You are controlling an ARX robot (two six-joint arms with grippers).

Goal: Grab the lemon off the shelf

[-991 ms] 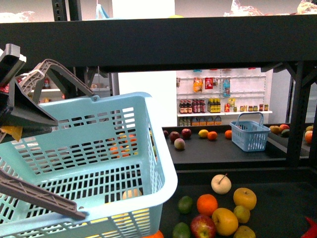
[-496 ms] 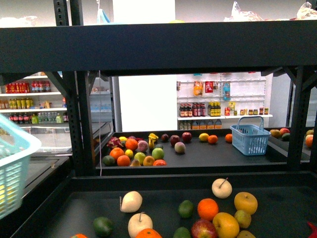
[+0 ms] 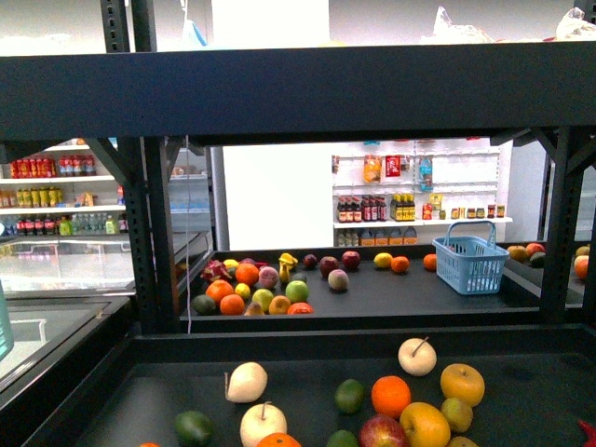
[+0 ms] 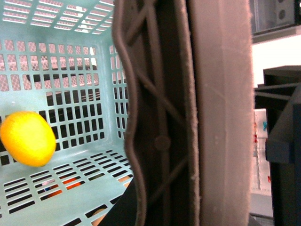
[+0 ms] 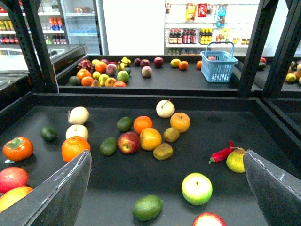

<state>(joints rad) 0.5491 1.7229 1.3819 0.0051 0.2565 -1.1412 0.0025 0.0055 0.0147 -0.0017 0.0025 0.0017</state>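
The lemon [image 4: 27, 139], bright yellow and oval, lies inside the light teal basket [image 4: 70, 84] against its slotted wall. My left gripper [image 4: 181, 141] is shut on the basket, and one grey pad [image 4: 221, 117] presses along it. In the front view only a sliver of the basket [image 3: 3, 321] shows at the left edge. My right gripper [image 5: 166, 155] is open and empty, its fingers [image 5: 61, 188] spread above the black shelf deck [image 5: 202, 141]. The shelf [image 3: 298, 88] fills the front view.
Loose fruit lies on the near deck: a yellow apple [image 3: 462, 382], an orange [image 3: 390, 394], a white pear [image 3: 416, 352], a lime [image 5: 147, 207], a green-white apple [image 5: 196, 188] and a red chilli [image 5: 221, 153]. A blue basket [image 3: 470, 259] stands on the far deck.
The teal basket, which filled the left of the front view, has swung out past the left edge. The near deck's fruit is now uncovered.
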